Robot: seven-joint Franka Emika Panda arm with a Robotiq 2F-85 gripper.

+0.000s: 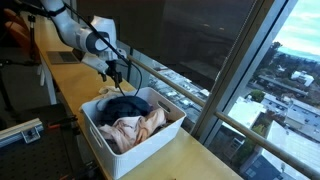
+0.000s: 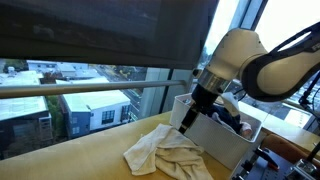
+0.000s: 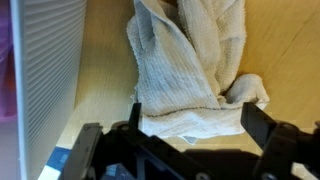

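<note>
The crumpled white towel (image 3: pixel 190 70) lies on the wooden table (image 3: pixel 105 50), just beside the white laundry bin (image 3: pixel 45 80). It looks soft, light and floppy, so a raised fold near the middle seems the best pinch. The gripper (image 2: pixel 190 122) hovers right above it, jaws wide apart.

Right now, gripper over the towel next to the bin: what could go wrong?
1. The gripper hangs open over the towel, which lies bunched in folds: a pinch may catch one layer only, and the rest could drag.
2. The wall of the white bin stands close beside the towel; a finger might clip it on the way down.
</note>
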